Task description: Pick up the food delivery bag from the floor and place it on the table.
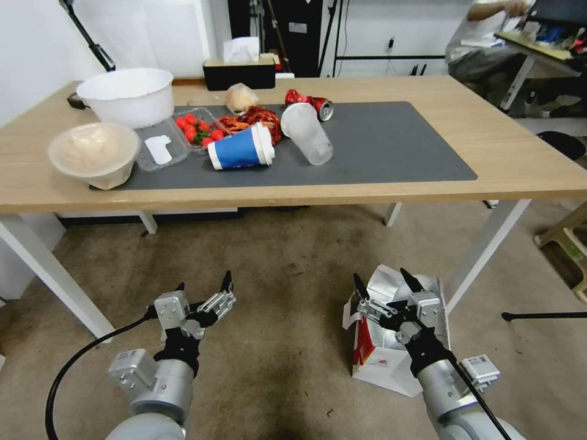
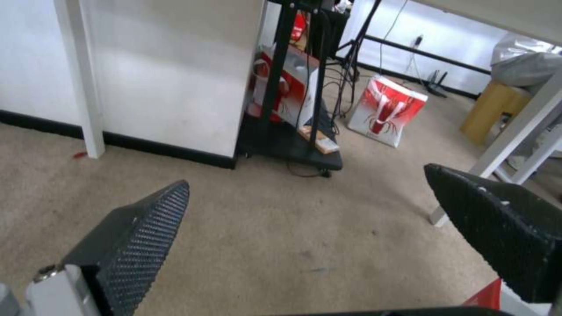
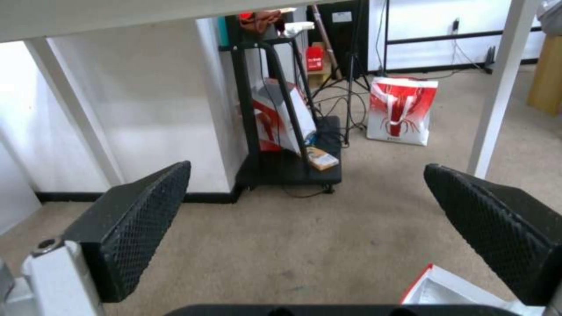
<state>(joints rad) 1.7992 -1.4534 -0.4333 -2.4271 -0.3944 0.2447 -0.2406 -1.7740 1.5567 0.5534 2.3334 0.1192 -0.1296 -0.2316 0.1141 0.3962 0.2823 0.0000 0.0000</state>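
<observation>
Bag on floor, in front of table, just beside table's near right leg. Mouth up and open, foil lining showing, red side panel facing left gripper. Right gripper directly over bag's open mouth, fingers spread wide, tips pointing toward table; not closed on anything. Bag's rim low in right wrist view, beneath and nearer wrist than fingertips, toward one finger's side rather than midway between pads. Cannot tell whether any finger touches bag.

Left gripper over bare floor, well apart from bag, also in front of table, fingers spread, empty. Red corner of bag at edge of left wrist view, beside one finger.

On table: grey mat with blue cup lying on side, clear cup tipped over, crushed can, tomato tray; two bowls near table's far left end.
</observation>
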